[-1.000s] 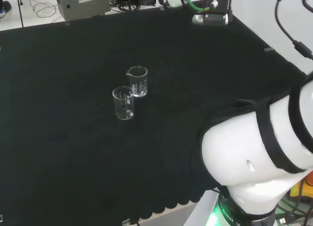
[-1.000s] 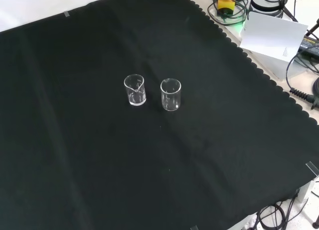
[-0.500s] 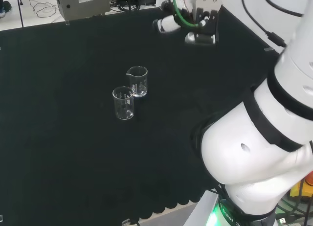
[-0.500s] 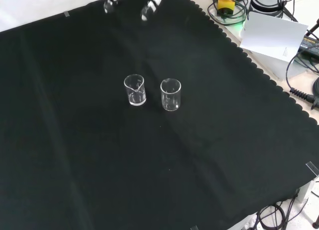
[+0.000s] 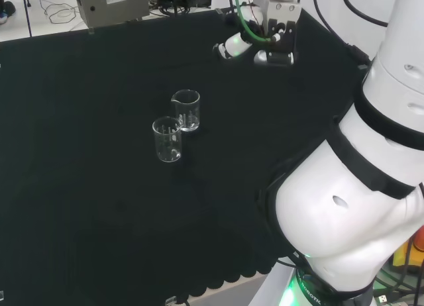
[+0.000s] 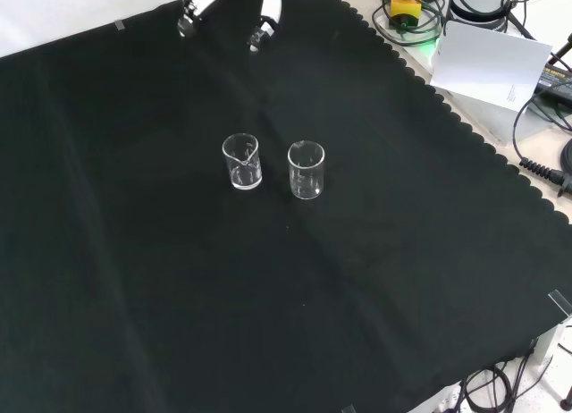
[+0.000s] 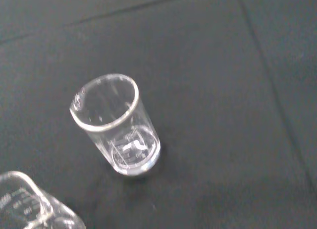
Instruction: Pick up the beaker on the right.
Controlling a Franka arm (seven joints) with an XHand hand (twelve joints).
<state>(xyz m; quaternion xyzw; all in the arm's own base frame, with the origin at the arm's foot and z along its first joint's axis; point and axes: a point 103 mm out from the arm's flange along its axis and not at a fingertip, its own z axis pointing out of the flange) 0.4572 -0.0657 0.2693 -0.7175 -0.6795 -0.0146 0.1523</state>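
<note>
In the head view, two clear beakers stand upright on the black cloth (image 5: 79, 206), just beside each other. The nearer beaker (image 5: 167, 140) sits at about seven o'clock from the farther beaker (image 5: 187, 110), which has a pouring lip. The hand (image 5: 255, 44) hangs above the cloth at about one o'clock from the pair, well apart from them, with the white arm (image 5: 358, 187) filling the right side. Its fingers hold nothing, but how far they are spread cannot be told here.

In the front view, the two beakers stand side by side near the middle of the cloth: the lipped one (image 6: 241, 162) on the left, the plain one (image 6: 306, 170) at its three o'clock. The fingers (image 6: 265, 18) reach in at twelve o'clock, apart from each other and empty, well away from both beakers.

In the wrist view, one beaker (image 7: 119, 125) stands whole and empty, and the rim of the other (image 7: 29, 204) shows near it.
</note>
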